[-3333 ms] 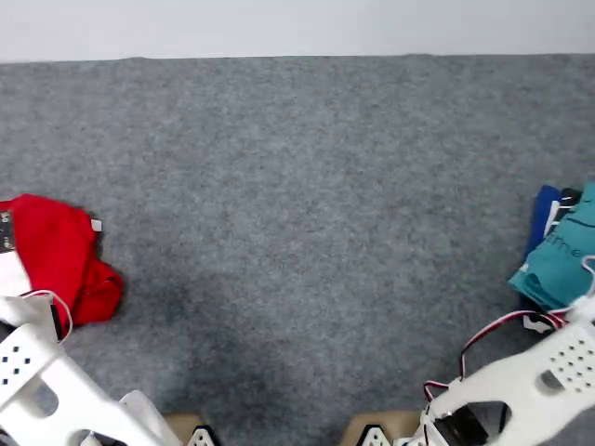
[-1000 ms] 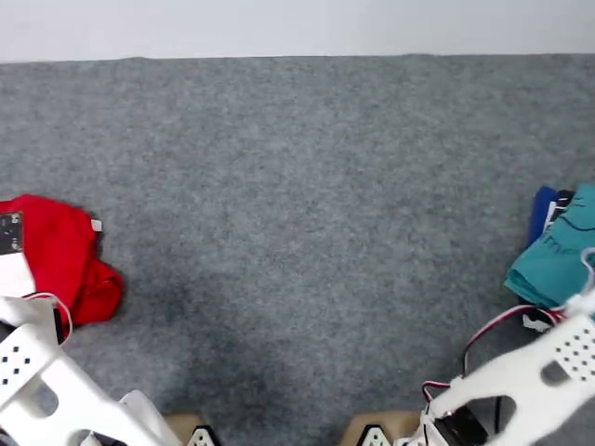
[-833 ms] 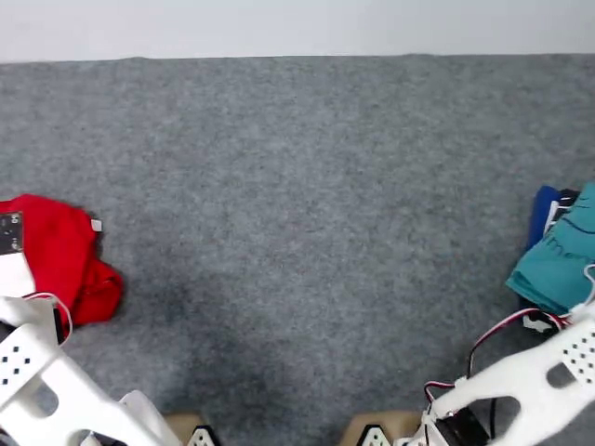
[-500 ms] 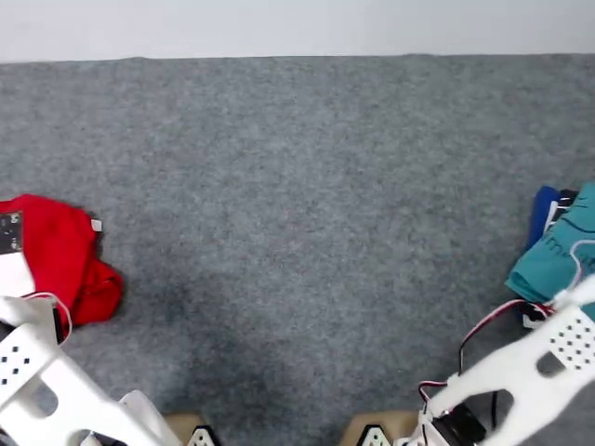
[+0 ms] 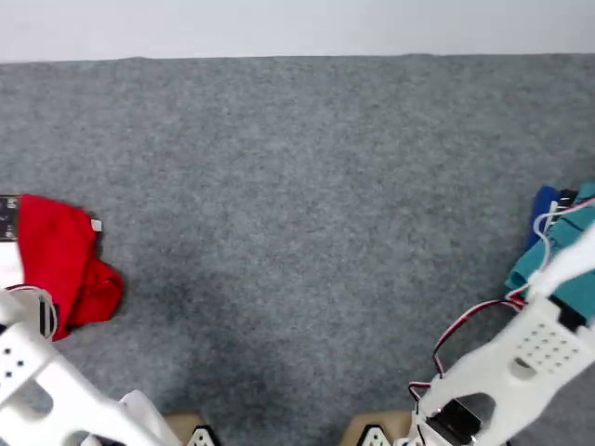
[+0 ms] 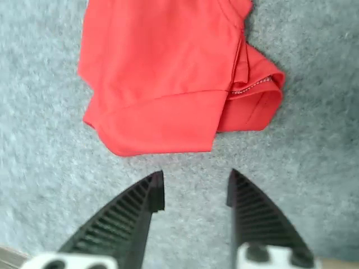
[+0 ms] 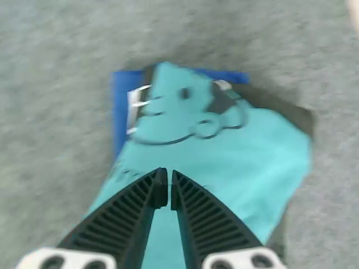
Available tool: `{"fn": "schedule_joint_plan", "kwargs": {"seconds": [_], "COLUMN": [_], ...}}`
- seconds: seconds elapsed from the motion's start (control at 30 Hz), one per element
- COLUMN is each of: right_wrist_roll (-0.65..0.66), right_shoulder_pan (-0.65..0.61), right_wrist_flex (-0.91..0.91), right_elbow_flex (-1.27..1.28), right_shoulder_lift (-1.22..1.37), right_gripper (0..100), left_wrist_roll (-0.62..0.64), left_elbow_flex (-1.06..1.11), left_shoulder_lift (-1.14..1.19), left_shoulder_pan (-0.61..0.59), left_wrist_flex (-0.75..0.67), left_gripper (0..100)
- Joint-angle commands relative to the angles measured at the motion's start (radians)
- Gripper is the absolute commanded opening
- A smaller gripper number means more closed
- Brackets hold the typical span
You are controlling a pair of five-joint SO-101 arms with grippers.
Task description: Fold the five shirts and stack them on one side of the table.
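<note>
A crumpled red shirt [image 5: 63,263] lies at the left edge of the grey mat [image 5: 307,186]. In the left wrist view my left gripper [image 6: 193,190] stands open just short of the red shirt [image 6: 168,73], with bare mat between its fingers. At the right edge a teal shirt [image 5: 530,268] lies on a stack with a blue shirt [image 5: 545,208] under it. My right gripper [image 7: 168,188] hangs shut over the teal shirt [image 7: 230,151], whose blue neighbour [image 7: 120,106] peeks out beneath. The right arm [image 5: 525,348] covers part of the stack from above.
The left arm [image 5: 37,381] rises from the near left corner. A pale wall band [image 5: 297,28] runs along the far edge of the mat. Grey mat stretches between the two piles.
The right arm swung farther in over the teal shirt and now hides more of it. The left arm shifted slightly beside the red shirt.
</note>
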Motion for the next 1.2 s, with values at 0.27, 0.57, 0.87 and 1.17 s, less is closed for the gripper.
{"fn": "schedule_joint_plan", "kwargs": {"seconds": [0.27, 0.57, 0.87, 1.17], "right_wrist_roll": [-0.012, -0.012, -0.012, -0.012], "right_shoulder_pan": [-0.156, -0.157, -0.159, -0.157], "right_wrist_flex": [0.038, 0.038, 0.038, 0.038], "right_elbow_flex": [0.586, 0.69, 0.815, 0.962], "right_shoulder_lift": [-0.403, -0.535, -0.641, -0.762], "right_gripper": [1.8, 1.8, 1.8, 1.8], "left_wrist_roll": [-0.101, 0.015, 0.051, 0.285], "left_elbow_flex": [0.019, -0.217, -0.487, -0.739], "left_shoulder_lift": [0.566, 0.961, 0.973, 0.69], "left_shoulder_pan": [0.084, 0.141, 0.196, 0.563], "left_wrist_flex": [-0.324, -0.39, -0.239, -0.037], "left_gripper": [20, 15, 0, 0]}}
